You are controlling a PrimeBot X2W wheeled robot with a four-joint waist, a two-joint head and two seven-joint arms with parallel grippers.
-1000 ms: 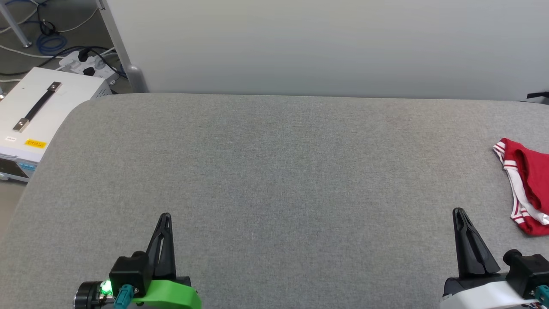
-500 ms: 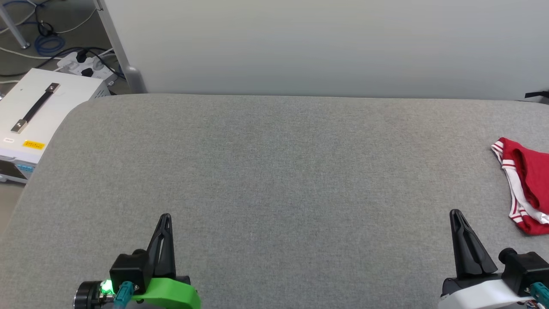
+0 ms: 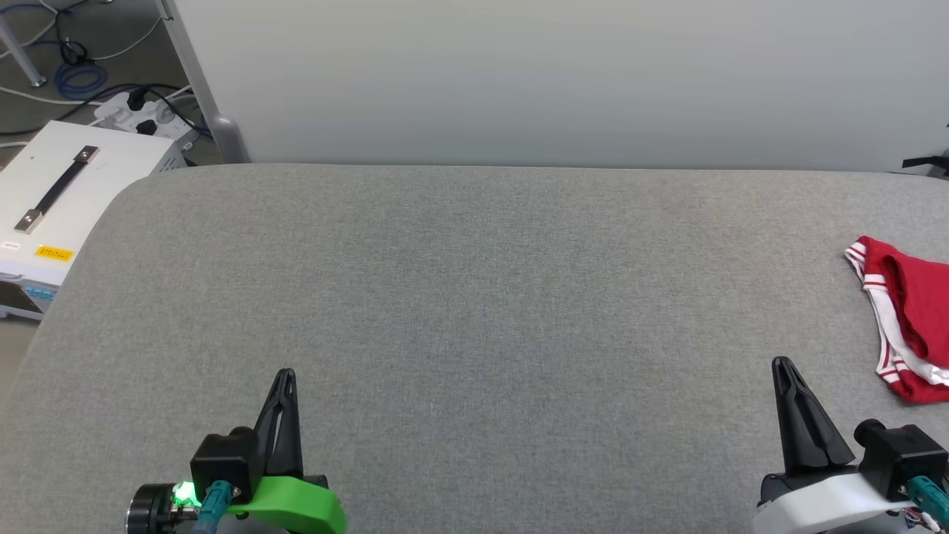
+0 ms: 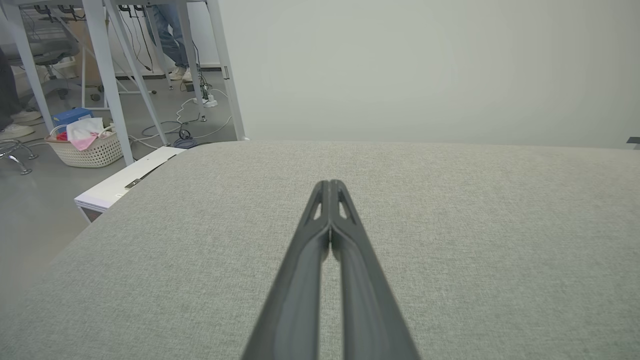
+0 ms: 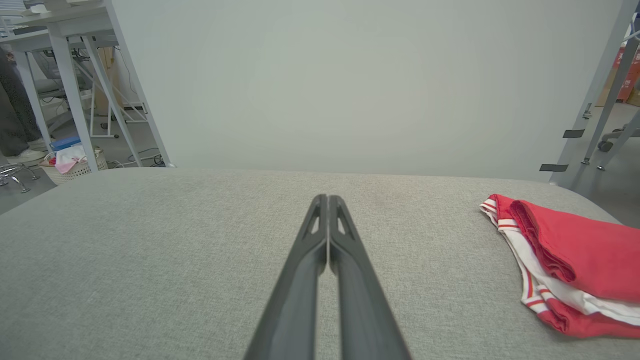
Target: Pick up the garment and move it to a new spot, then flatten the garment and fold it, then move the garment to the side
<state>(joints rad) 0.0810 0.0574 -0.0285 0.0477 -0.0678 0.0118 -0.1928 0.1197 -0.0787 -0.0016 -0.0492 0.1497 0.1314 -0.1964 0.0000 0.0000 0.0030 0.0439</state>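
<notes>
The garment (image 3: 908, 319), red with white-and-red striped trim, lies folded in a small pile at the far right of the grey padded table (image 3: 474, 297), partly cut off by the head view's edge. In the right wrist view the garment (image 5: 570, 255) rests right of the fingers, apart from them. My right gripper (image 3: 780, 365) is shut and empty near the front edge, left of the garment. My left gripper (image 3: 285, 375) is shut and empty at the front left. The left wrist view has the left gripper (image 4: 329, 185) above bare fabric; the right gripper (image 5: 327, 199) also hovers over bare fabric.
A pale wall panel (image 3: 556, 81) stands behind the table. A white box with a black handle (image 3: 52, 193) sits on the floor at the left, with cables and a power strip (image 3: 144, 115) beyond. A laundry basket (image 4: 87, 145) and table legs stand farther left.
The head view has shifted slightly, so the garment and the right gripper sit a little further left in the picture. Both grippers stay shut and the garment lies as before.
</notes>
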